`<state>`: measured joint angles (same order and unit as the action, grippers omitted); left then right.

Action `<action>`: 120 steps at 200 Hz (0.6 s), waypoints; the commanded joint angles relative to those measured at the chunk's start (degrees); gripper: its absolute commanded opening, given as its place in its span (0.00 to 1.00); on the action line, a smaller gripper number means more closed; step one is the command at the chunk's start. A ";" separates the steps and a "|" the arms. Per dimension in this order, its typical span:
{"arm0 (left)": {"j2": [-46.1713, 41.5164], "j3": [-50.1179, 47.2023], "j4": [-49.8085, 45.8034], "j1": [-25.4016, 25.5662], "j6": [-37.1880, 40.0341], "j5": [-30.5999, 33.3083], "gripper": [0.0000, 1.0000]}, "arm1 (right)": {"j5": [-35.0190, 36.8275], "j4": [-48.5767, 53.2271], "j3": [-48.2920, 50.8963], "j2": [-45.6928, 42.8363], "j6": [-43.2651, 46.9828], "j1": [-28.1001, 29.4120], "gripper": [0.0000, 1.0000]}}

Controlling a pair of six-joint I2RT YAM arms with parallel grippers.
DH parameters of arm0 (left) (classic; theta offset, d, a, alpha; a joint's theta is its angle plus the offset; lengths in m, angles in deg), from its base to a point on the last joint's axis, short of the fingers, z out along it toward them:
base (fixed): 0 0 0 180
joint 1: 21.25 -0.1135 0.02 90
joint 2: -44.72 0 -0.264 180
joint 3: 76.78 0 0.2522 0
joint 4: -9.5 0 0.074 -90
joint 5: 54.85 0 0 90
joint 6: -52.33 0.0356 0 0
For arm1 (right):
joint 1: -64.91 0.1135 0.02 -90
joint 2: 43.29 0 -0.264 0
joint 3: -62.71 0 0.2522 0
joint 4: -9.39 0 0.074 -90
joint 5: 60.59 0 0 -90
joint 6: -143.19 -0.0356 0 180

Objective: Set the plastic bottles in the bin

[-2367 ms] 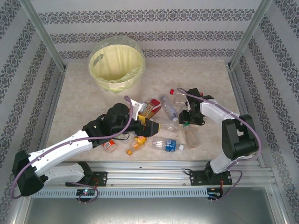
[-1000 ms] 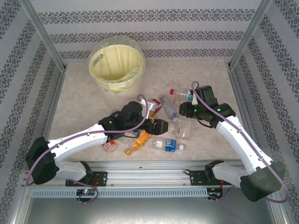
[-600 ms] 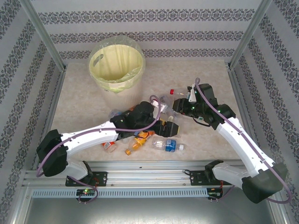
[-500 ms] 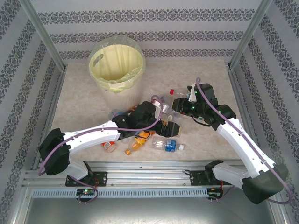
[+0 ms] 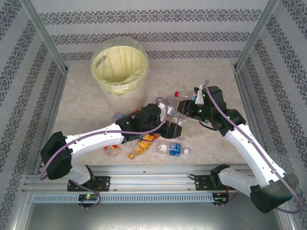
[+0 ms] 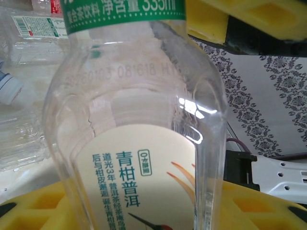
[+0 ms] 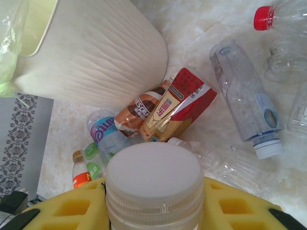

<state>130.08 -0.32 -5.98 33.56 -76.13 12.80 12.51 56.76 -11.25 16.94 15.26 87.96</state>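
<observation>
My left gripper (image 5: 175, 128) is shut on a clear plastic bottle (image 6: 139, 120) with a green band and a cream label, up above the pile. My right gripper (image 5: 188, 109) is shut on a white-capped bottle (image 7: 154, 184), its yellow pads (image 7: 72, 211) on either side of the neck. More plastic bottles lie on the table: a blue-labelled one (image 5: 173, 149), an orange one (image 5: 139, 147) and a red-capped one (image 7: 265, 17). The cream bin (image 5: 98, 64) with its yellow bag stands at the back left, its wall (image 7: 96, 52) close ahead of the right gripper.
Metal frame posts and patterned walls close in the table on three sides. A rail (image 5: 158, 173) runs along the near edge by the arm bases. Bare tabletop (image 5: 81, 110) lies left of the pile, in front of the bin.
My left gripper reached over the pile and closed from wide open onto the clear bottle. The right gripper took hold of and lifted its white-capped bottle.
</observation>
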 commanded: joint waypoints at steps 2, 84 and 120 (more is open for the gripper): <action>-2.64 1.46 -1.90 0.92 0.97 1.44 0.53 | -2.61 -2.50 0.20 -1.86 -2.70 0.51 0.44; -4.94 4.82 -8.46 0.10 2.84 3.22 0.51 | -7.49 -3.34 0.71 -9.14 -5.79 -1.15 0.98; -5.43 9.31 -13.91 -3.17 4.99 3.20 0.52 | -9.73 -4.51 1.23 -14.36 -2.36 -4.40 0.98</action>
<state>126.37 4.94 -14.74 32.77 -74.16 15.10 5.21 54.05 -10.53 6.03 10.10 85.10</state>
